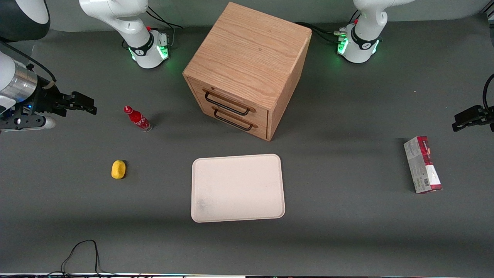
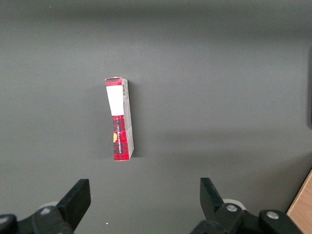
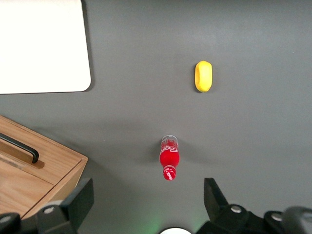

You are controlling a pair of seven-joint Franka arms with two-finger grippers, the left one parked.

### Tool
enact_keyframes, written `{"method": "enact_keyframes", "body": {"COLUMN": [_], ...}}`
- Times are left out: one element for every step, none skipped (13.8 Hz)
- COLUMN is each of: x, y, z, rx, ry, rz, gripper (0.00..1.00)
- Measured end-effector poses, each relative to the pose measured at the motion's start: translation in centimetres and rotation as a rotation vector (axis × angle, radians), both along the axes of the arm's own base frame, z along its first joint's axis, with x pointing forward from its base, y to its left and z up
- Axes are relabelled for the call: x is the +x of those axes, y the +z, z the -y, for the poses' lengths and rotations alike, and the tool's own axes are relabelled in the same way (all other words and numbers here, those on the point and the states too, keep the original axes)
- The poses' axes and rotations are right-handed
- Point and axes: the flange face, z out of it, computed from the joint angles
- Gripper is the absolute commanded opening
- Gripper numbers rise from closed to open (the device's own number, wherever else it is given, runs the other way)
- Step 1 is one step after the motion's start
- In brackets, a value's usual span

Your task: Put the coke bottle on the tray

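The small red coke bottle [image 1: 137, 118] stands upright on the grey table, between the wooden cabinet and the working arm's end of the table. It also shows in the right wrist view [image 3: 169, 157], with its red cap toward the camera. The cream-white tray [image 1: 237, 188] lies flat in front of the cabinet, nearer to the front camera; a corner of it shows in the right wrist view [image 3: 44, 46]. My right gripper [image 1: 83, 104] hangs high above the table, toward the working arm's end from the bottle. It is open and empty, and shows in the right wrist view [image 3: 148, 200].
A wooden two-drawer cabinet [image 1: 247, 69] stands at the table's middle. A yellow lemon-shaped lump [image 1: 118, 169] lies nearer to the front camera than the bottle. A red-and-grey carton [image 1: 422, 164] lies toward the parked arm's end. A black cable [image 1: 83, 255] loops at the front edge.
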Motion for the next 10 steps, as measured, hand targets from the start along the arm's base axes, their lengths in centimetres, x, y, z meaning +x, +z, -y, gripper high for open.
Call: {"method": "enact_keyframes", "body": {"x": [0.0, 0.0, 0.1, 0.1, 0.1, 0.1, 0.1, 0.2, 0.2, 0.2], "y": [0.0, 0.1, 0.2, 0.3, 0.5, 0.8, 1.0, 1.2, 1.2, 1.2], "z": [0.1, 0.2, 0.2, 0.2, 0.1, 0.0, -0.1, -0.2, -0.2, -0.2], "rx": [-0.001, -0.002, -0.002, -0.002, -0.002, -0.001, -0.001, -0.001, -0.001, -0.001], "ry": [-0.009, -0.022, -0.026, -0.026, -0.025, -0.024, -0.023, -0.022, -0.022, -0.023], "rz": [0.001, 0.003, 0.005, 0.007, 0.011, 0.018, 0.023, 0.026, 0.027, 0.027], "gripper": [1.0, 1.0, 1.0, 1.0, 1.0, 1.0, 1.0, 1.0, 1.0, 1.0]}}
